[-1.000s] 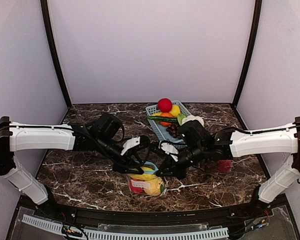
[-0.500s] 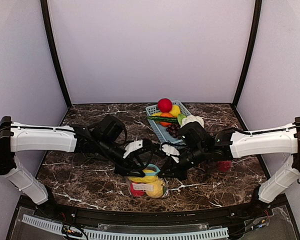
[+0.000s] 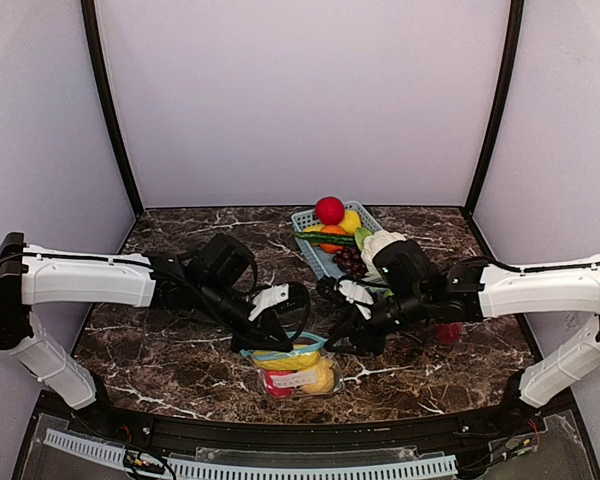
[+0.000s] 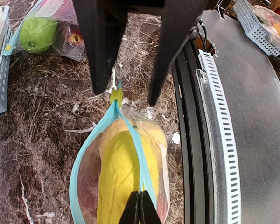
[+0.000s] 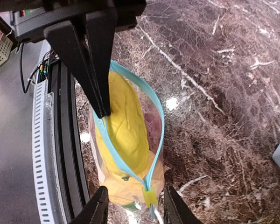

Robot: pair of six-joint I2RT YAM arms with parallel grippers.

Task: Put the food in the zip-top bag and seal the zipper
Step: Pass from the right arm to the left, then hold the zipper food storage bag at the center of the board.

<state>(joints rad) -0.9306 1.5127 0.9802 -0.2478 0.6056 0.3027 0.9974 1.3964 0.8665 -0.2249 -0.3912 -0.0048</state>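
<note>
The zip-top bag (image 3: 298, 372) lies near the table's front edge, its blue zipper (image 4: 130, 140) still gaping. Inside is yellow food (image 5: 126, 126) with a reddish piece beside it. My left gripper (image 4: 140, 210) is shut on the zipper rim at one end of the bag. At the other end, my right gripper (image 5: 136, 211) stands open, its fingers on either side of the yellow slider tab (image 5: 149, 196) without touching it. In the top view the left gripper (image 3: 277, 343) and the right gripper (image 3: 342, 340) flank the bag. More food, a red apple (image 3: 329, 209) and citrus (image 3: 350, 221), sits in the basket.
The light-blue lattice basket (image 3: 305, 218) stands behind the grippers with grapes and a white vegetable. A second clear bag holding a green apple (image 4: 37, 32) lies to the right, by the right arm. The table's black front rail (image 4: 191, 140) runs close to the bag.
The left gripper has shut on the bag's zipper rim. The right gripper has opened and let go, and its arm has drawn back to the right. The bag has shifted slightly.
</note>
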